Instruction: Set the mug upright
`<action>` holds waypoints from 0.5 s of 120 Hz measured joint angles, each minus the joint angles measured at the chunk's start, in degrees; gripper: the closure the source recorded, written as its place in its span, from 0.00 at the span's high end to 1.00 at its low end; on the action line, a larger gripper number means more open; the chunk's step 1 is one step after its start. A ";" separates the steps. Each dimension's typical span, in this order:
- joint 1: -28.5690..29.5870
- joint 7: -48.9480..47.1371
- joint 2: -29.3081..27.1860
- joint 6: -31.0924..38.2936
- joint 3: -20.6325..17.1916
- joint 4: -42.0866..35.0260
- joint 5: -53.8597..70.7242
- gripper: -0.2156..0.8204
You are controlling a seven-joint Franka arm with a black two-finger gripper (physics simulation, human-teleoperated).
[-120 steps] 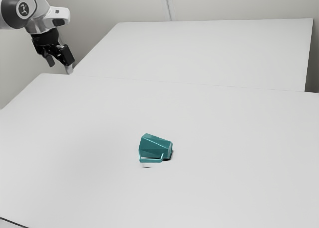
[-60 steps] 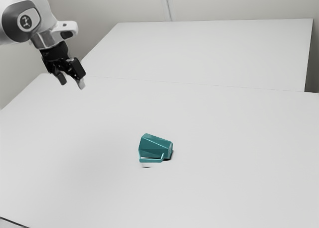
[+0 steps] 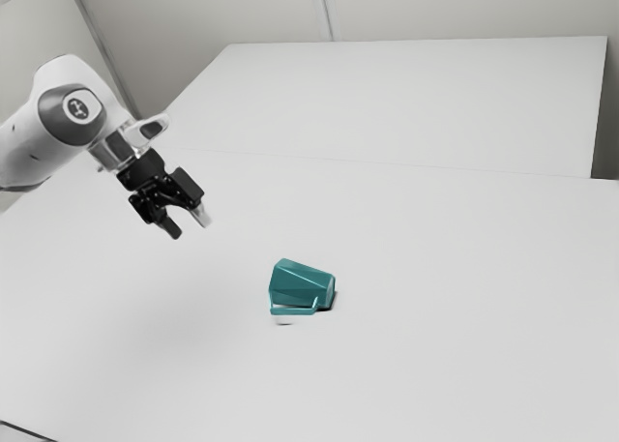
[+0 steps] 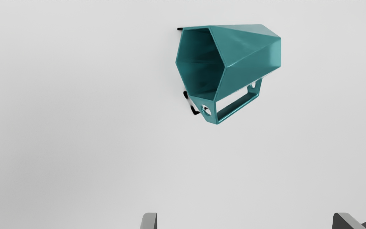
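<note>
My gripper (image 3: 189, 225) hangs above the table in the exterior view, apart from the mug and toward the exterior view's upper left from it. A teal faceted mug (image 3: 302, 284) lies on its side, its handle toward the bottom of that view. In the wrist view the mug (image 4: 249, 60) shows its dark open mouth and its handle with a round hole at each end. The gripper (image 4: 245, 222) stands open there, its two fingertips wide apart with nothing between them.
The mug rests on a wide white table (image 3: 435, 365). Behind it in the exterior view is another white surface (image 3: 406, 103), with pale walls beyond. A thin dark line crosses the exterior view's lower left corner.
From the exterior view's upper left, my arm has come down and toward the right, nearer the mug. The mug lies as before.
</note>
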 joint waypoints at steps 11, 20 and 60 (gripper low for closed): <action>-0.05 2.67 3.07 2.53 -0.01 -0.37 -2.11 0.79; -0.17 5.17 5.98 4.55 -0.01 -0.35 -4.14 0.79; -0.29 17.58 15.49 10.86 -0.01 -0.42 -16.52 0.79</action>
